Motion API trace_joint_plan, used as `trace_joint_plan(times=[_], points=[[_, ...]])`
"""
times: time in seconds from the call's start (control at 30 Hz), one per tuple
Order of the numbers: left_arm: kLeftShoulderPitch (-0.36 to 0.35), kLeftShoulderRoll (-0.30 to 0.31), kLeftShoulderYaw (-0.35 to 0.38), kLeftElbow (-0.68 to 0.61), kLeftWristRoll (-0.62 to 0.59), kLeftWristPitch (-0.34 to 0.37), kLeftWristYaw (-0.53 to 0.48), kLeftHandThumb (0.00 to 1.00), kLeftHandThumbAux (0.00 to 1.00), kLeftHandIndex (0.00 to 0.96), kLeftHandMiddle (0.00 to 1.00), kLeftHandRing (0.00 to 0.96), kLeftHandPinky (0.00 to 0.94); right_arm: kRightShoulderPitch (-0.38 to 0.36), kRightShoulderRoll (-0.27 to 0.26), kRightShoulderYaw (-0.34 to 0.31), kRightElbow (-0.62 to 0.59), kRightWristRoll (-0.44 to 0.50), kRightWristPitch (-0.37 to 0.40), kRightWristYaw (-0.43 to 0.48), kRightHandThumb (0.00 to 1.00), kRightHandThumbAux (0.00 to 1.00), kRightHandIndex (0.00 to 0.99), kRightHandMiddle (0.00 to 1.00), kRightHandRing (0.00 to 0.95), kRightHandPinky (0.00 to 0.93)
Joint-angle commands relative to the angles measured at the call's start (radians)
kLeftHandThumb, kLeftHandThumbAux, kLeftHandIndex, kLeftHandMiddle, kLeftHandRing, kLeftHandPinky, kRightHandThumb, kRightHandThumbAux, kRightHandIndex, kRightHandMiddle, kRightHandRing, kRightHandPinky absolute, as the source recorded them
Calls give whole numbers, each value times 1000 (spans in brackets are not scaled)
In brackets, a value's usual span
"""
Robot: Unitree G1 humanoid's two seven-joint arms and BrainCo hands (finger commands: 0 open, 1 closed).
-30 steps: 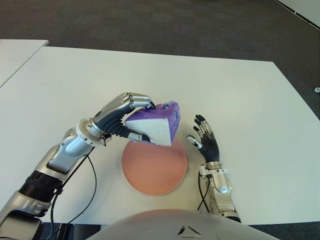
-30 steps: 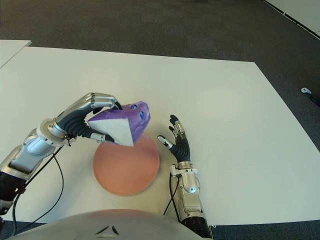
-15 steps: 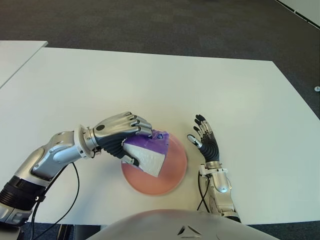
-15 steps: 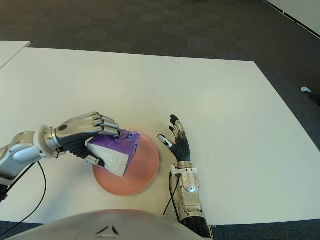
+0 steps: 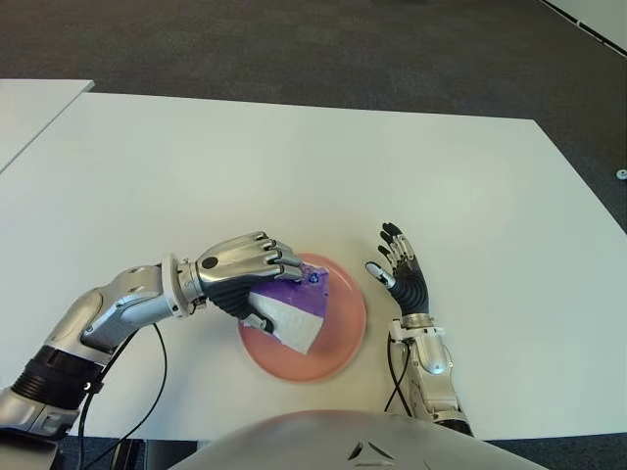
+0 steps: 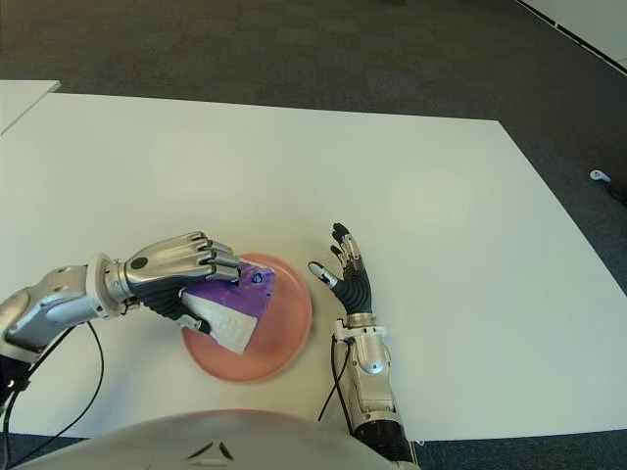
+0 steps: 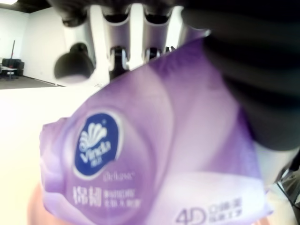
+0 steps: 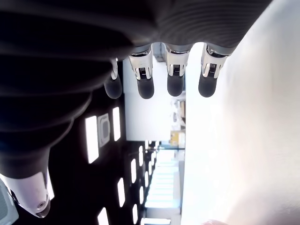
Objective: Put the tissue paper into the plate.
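Nearest the robot's body, just beside the plate point(image 5: 338, 343) on its right: right hand point(image 5: 401, 279), idle, fingers spread and holding nothing. Across the plate from it, left hand point(image 5: 245, 279), fingers curled firmly around the purple tissue paper point(image 5: 289, 311) pack, thumb under the near white end, knuckles over the top. Held low over the pink plate's left half, under and just right of that hand; white corner seemingly touching or almost touching the plate surface, though contact hard to confirm. In the left wrist view, tissue paper pack point(image 7: 154, 164) filling the palm, pressed between fingers above and thumb at the side. Beyond both hands, bare white table point(image 5: 294, 157), then dark carpet. Judged nearly done: carried and lowered over the target; left to do, opening the fingers and drawing the hand clear.
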Motion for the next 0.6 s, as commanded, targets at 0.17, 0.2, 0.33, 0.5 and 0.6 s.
trace_joint_plan(times=[0.17, 0.2, 0.33, 0.5, 0.6], points=[[-15, -13, 35, 17, 99, -52, 69, 748, 693, 444, 834, 844, 858, 114, 12, 3, 81, -1, 165, -16, 0, 608, 0, 0, 0, 0], [-13, -6, 37, 9, 106, -55, 66, 748, 693, 444, 834, 844, 856, 114, 12, 3, 83, -1, 163, -16, 0, 607, 0, 0, 0, 0], [-3, 8, 42, -13, 127, -62, 59, 748, 694, 444, 833, 842, 851, 111, 11, 3, 86, -1, 166, -16, 0, 602, 0, 0, 0, 0], [31, -3, 60, -42, 157, -50, 73, 747, 694, 443, 826, 836, 833, 111, 13, 5, 79, 3, 181, -15, 0, 599, 0, 0, 0, 0], [54, -27, 66, -49, 182, -38, 96, 746, 695, 443, 823, 833, 830, 112, 14, 5, 75, 4, 183, -15, 0, 597, 0, 0, 0, 0]])
